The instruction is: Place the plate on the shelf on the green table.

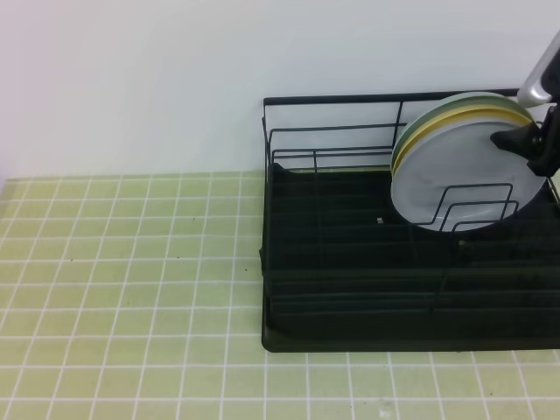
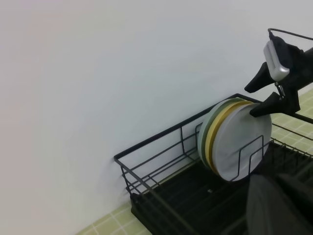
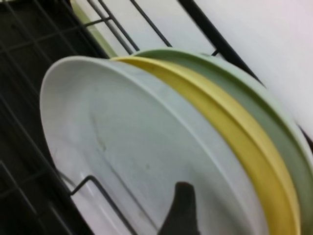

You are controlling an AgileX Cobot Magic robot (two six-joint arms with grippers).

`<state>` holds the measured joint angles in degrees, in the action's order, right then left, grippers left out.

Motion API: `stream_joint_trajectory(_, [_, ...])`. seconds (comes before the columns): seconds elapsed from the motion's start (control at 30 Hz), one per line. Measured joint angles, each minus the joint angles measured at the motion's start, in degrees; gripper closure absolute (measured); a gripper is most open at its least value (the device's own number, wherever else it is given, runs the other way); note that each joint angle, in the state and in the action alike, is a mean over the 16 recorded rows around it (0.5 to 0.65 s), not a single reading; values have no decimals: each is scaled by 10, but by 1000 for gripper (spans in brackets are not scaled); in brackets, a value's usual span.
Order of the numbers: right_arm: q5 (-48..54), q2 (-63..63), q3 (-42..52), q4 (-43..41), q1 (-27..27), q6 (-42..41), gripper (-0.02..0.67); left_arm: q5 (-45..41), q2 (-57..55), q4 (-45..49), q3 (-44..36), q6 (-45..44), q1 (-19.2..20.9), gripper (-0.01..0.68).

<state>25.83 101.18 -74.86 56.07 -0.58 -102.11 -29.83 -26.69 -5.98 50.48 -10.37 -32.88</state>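
On the left we see the green table (image 1: 131, 262), its small pale tiles running out bare toward the white wall (image 1: 131, 79). Moving right, the shelf (image 1: 350, 337) sits on those tiles, its black tray base flat on the table and its wire frame rising toward the wall. Toward the right end of the shelf three plates stand on edge, leaning back together: the plate (image 1: 459, 166), pale grey-blue, is at the front, the yellow plate (image 1: 420, 127) is touching it just behind, and the pale green plate (image 1: 477, 96) is at the back, nearest the wall. Upright wire dividers (image 1: 477, 206) cross the lower face of the plate. At the far right the right gripper (image 1: 534, 144) has its jaws spread wide at the plate's upper right rim; in the left wrist view one black finger (image 2: 266, 105) lies at that rim and the other stands clear above it, so we see no clamp on the plate. The left gripper shows in none of our views as more than a dark blur; it is closed, with nothing visibly in it.
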Motion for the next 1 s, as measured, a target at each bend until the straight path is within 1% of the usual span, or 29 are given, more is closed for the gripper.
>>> stream_joint_trajectory(0.33, [16,-7,0,-90,0,94,60,-1,0,-3,0,0,0,675])
stream_joint_trajectory(0.53, [34,-26,0,-128,-1,161,60,-1,7,-2,0,-8,0,675])
stream_joint_trajectory(0.67, [57,-50,0,-145,-4,219,81,-3,24,0,0,-17,0,675])
stream_joint_trajectory(0.77, [88,-71,1,-155,-7,270,143,-11,44,2,0,-23,0,675])
stream_joint_trajectory(1.0, [207,-116,1,-174,-14,383,394,-70,107,27,0,-31,0,675])
